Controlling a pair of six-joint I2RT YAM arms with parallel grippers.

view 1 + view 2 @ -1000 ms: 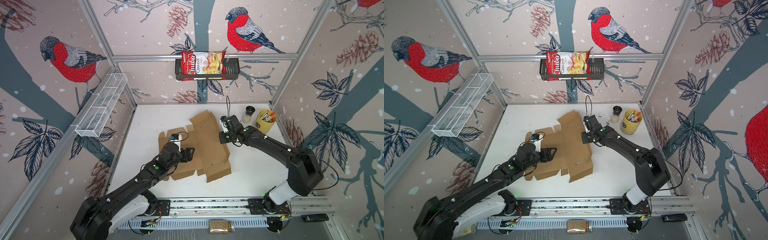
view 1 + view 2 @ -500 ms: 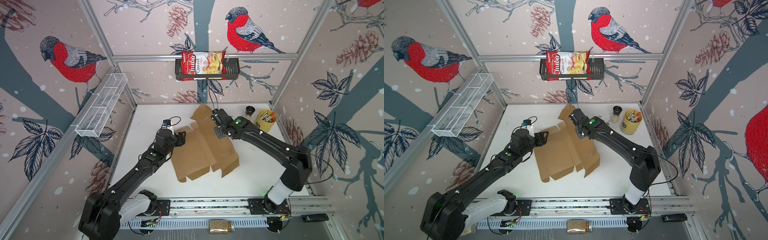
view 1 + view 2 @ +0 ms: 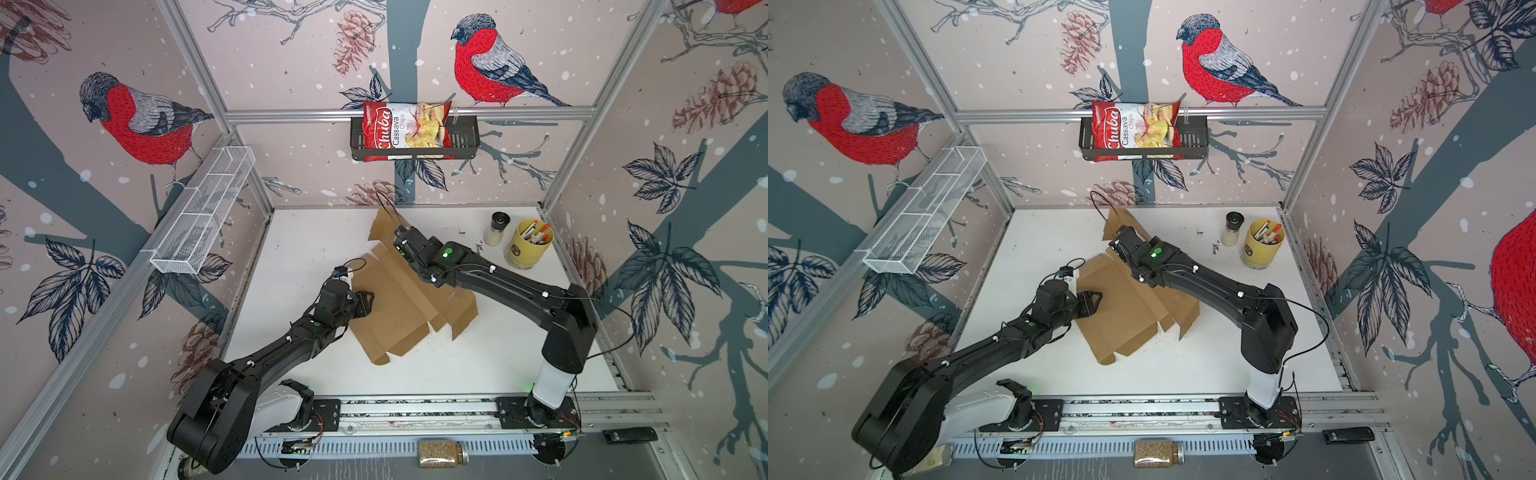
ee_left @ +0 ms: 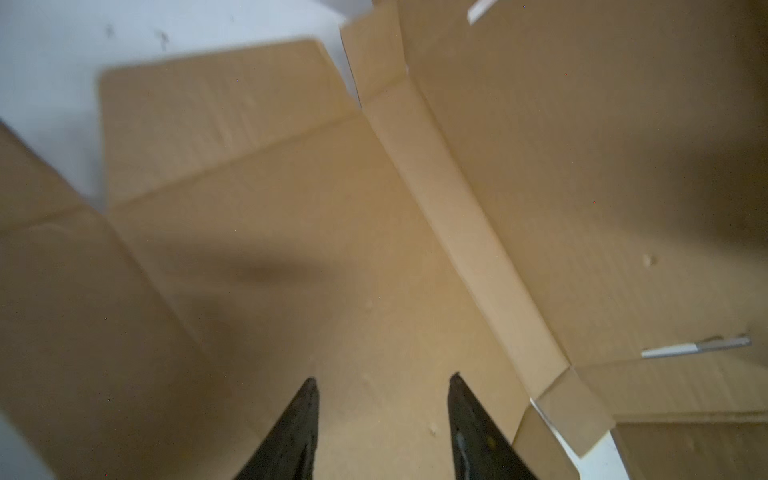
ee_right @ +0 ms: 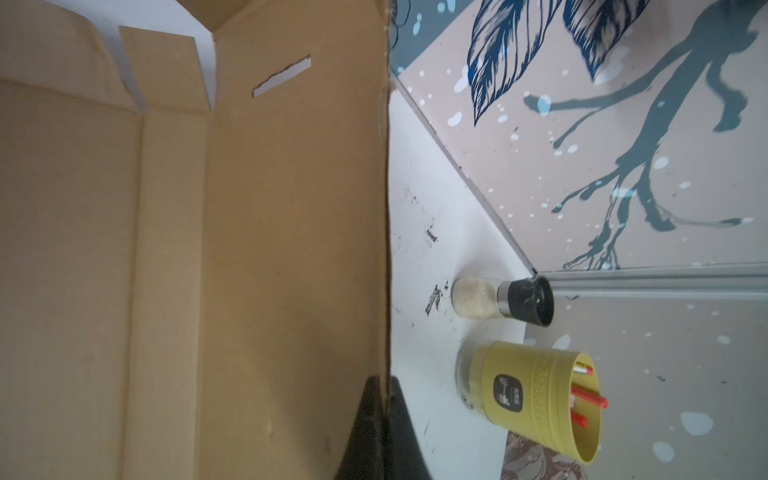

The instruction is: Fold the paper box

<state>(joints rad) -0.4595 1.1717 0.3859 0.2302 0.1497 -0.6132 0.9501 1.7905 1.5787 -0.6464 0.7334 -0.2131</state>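
In both top views the paper box [image 3: 399, 307] lies mostly unfolded around the middle of the desk [image 3: 478, 365]. The right gripper [image 3: 398, 240] lifts its far panel toward the desk's back edge, and the left gripper [image 3: 365, 301] hovers over the sheet's left side. A clean fold here, I judge, needs the left one pressing the base panel just beside the crease while the right swings its panel over slowly, so the sheet does not skid. From above, the right gripper is not hidden by the raised cardboard. In the left wrist view the left gripper [image 4: 382, 378] has its jaws partly apart with nothing between them, above the base panel. The picture is blurred, and I cannot tell if the tips touch the cardboard. In the right wrist view the right gripper [image 5: 384, 380] is clamped tight on the panel's edge. A grinder [image 5: 498, 303] and a yellow cup [image 5: 536, 399] stand well apart from it, near the desk's back right corner. The sheet's other flaps are spread open.
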